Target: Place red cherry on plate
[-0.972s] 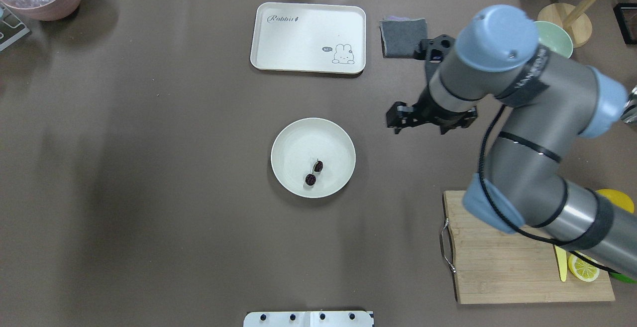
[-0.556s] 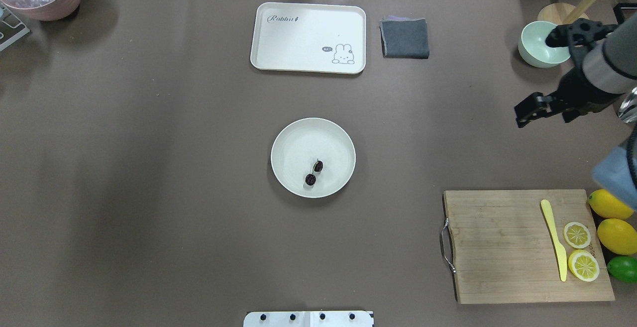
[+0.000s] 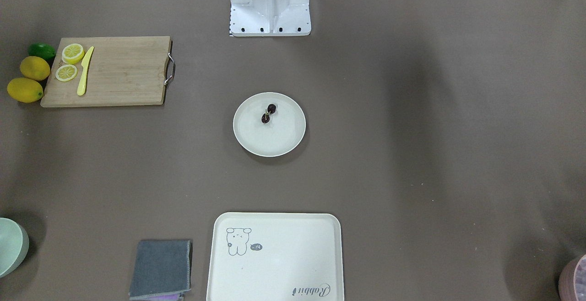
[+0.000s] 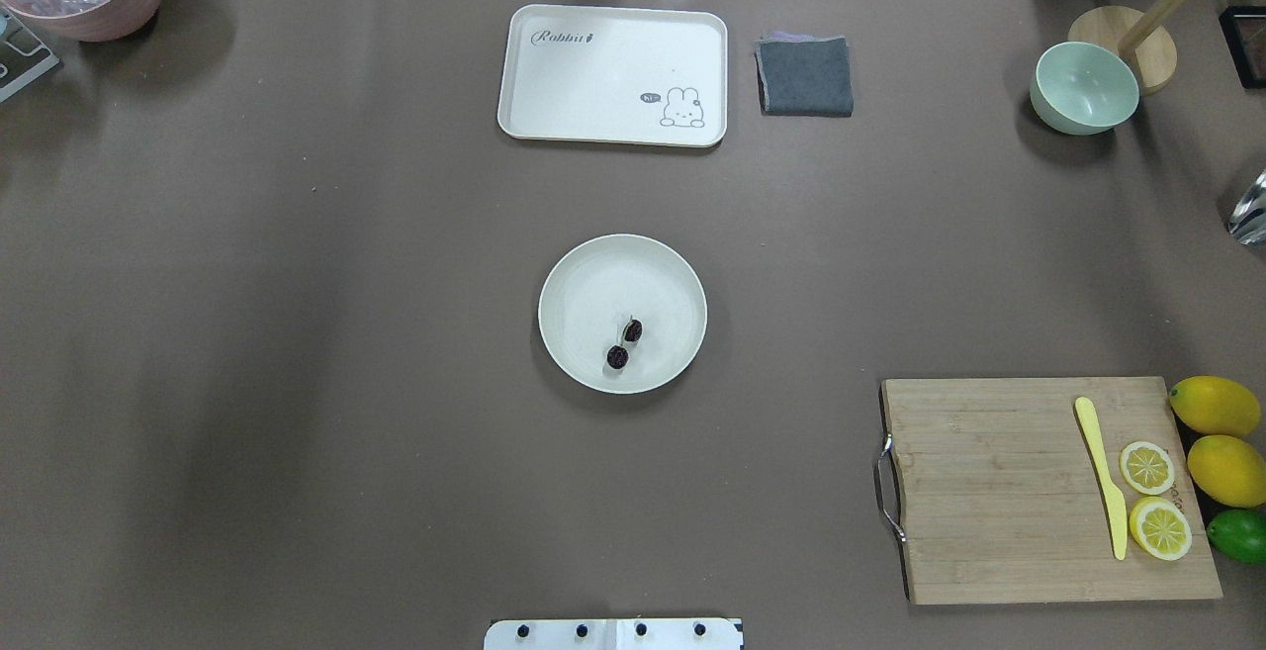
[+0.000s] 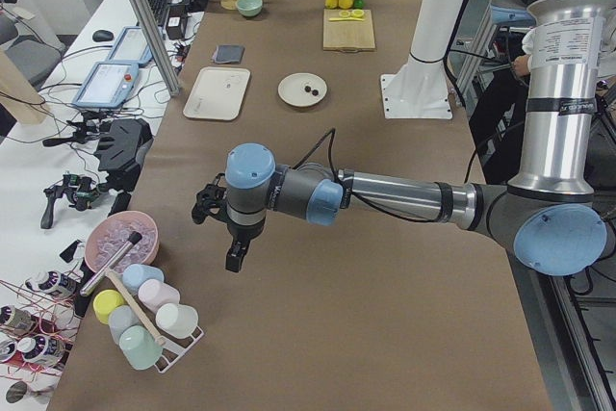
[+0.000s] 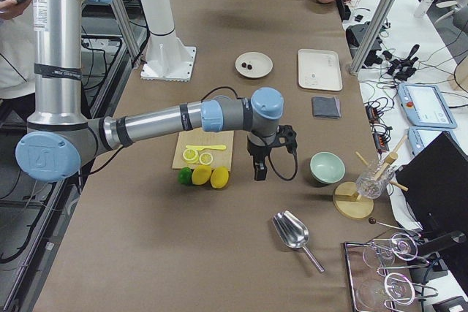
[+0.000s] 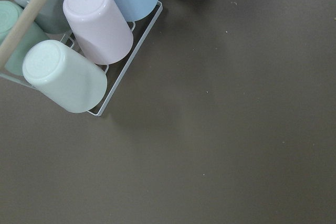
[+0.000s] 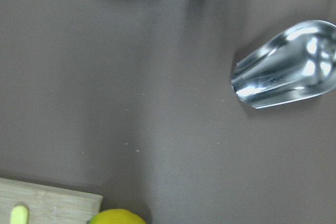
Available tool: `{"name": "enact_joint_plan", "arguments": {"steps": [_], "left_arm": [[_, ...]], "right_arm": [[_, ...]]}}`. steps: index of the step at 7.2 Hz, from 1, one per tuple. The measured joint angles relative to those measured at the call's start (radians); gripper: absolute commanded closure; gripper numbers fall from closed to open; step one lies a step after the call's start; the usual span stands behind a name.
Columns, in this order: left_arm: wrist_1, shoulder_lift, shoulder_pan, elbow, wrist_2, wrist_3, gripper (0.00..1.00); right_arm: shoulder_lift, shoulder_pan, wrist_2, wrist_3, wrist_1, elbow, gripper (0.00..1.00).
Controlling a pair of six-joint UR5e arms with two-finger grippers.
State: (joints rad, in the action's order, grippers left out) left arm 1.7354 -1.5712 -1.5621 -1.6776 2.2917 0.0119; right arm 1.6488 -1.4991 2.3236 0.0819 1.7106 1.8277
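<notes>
**Right arm clears out, cherry rests on the plate**

There it goes! The right arm (image 6: 153, 126), which hung off the plate's (image 4: 593, 284) 3 o'clock side a second ago, has swung clean out of the overhead view. The red cherry (image 4: 617, 357) hasn't budged, so you can call the placing done.

Barely moving now, the left tool (image 5: 234, 259) hangs over bare surface (image 5: 318, 324) near the cup rack (image 5: 144, 324); jaws apart or together, you can't tell. On the plate, the cherry lies inside the rim, 6 o'clock from centre. Its long axis runs 1 to 7 o'clock, with the stem end toward 12. The right tool (image 6: 259, 172) hovers beside the lemons (image 6: 210, 177), and its jaws are unreadable too.
</notes>
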Motion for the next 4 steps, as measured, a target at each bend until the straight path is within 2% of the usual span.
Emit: {"name": "enact_joint_plan", "arguments": {"steps": [2,4], "left_arm": [[0.007,0.027,0.000,-0.002,0.002,0.003,0.02],[0.010,0.039,0.000,0.000,0.002,0.003,0.02]], "right_arm": [[0.027,-0.118,0.013,0.109,-0.001,-0.075,0.00],[0.055,-0.155,0.009,0.138,-0.002,-0.090,0.00]]}}
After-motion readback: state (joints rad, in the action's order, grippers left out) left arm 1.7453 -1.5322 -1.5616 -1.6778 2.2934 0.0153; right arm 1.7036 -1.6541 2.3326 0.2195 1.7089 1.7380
